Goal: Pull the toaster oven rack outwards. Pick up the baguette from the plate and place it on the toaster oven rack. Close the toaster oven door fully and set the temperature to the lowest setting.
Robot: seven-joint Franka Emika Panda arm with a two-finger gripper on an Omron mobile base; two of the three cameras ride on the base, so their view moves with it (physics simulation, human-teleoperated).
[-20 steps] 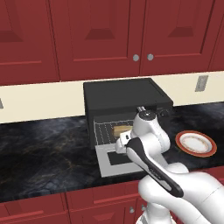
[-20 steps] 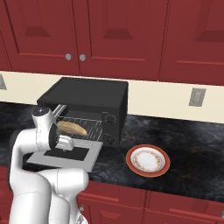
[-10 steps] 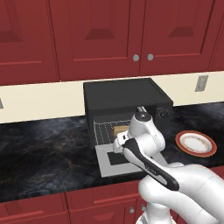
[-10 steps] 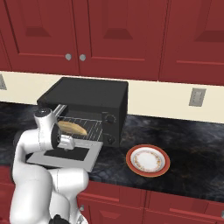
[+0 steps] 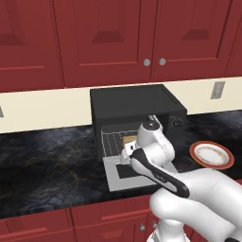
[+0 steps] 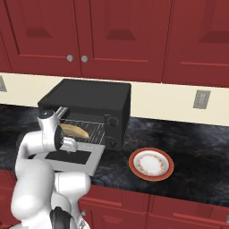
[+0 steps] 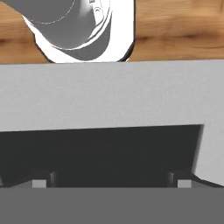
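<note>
Red cabinets frame the oven [image 6: 89, 103]; baguette [image 6: 75, 130] rests on the rack [image 6: 87, 134]. Tool [image 6: 71, 144] hangs over the lowered door [image 6: 71, 159], grip unreadable; a clumsy lift could slip off.

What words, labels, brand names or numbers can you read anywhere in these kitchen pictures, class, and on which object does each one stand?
None can be read.
Toaster oven: no brand name; its two knobs show no legible markings.
Plate: a speckled pattern inside the rim, no lettering.
Wall outlet: blank.
Toaster oven door: plain grey, no label.
</note>
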